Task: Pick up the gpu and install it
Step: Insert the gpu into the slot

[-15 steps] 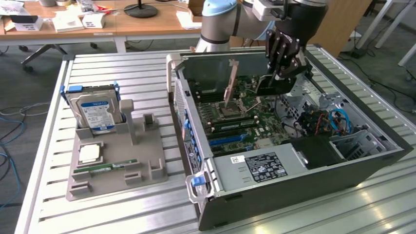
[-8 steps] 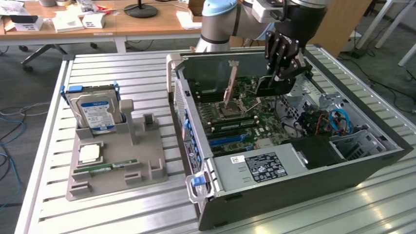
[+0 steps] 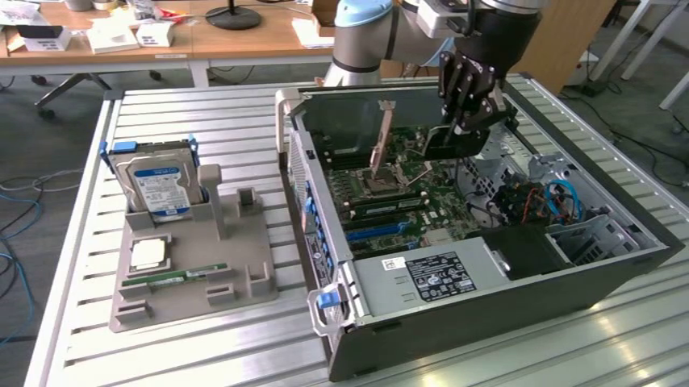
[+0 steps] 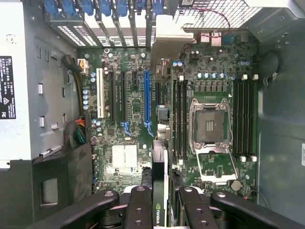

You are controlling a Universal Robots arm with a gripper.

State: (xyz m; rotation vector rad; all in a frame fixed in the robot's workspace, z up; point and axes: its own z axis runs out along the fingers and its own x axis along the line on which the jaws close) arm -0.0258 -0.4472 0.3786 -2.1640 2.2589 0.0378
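On a slatted metal table (image 3: 183,121), wooden desks (image 3: 258,36) with boxes and papers behind.

Held on edge over the open computer case (image 3: 603,278): the gpu (image 3: 450,145), a dark card, hung above the board (image 3: 404,214) and not seated in any slot. Pinched by the gripper (image 3: 470,121), with jaws pressed against the card's two flat faces and black fingers (image 4: 138,210) tight on either side in the wrist view. Seen there edge-on only, faces hidden. Near end cut off at the frame between the fingers. Far end lost in a blurred pale-grey patch toward the row of blue-clipped slot covers (image 4: 100,9). Read on the card's edge: "NVIDIA" in white, beside a green mark. Lay with long axis parallel to the slots, lined up between the long blue slot (image 4: 147,98) and the nearest memory sockets (image 4: 178,119), beside the blue slot rather than over it. In the exterior view, ran roughly from that view's right toward its left.

Further out on the board: a processor socket (image 4: 209,126) in its metal frame. At the case's near end: a power supply (image 3: 431,274) with a black label, white print too small to read. Beside it, deeper in the case: blue cables (image 3: 562,201).

Well apart, to the exterior view's left of the case: a grey tray (image 3: 194,274). Stood upright in it: a hard drive (image 3: 161,189) with a blue-and-white label, writing not legible. Laid flat in it: a square silver chip (image 3: 148,254) and a green memory stick (image 3: 177,278).
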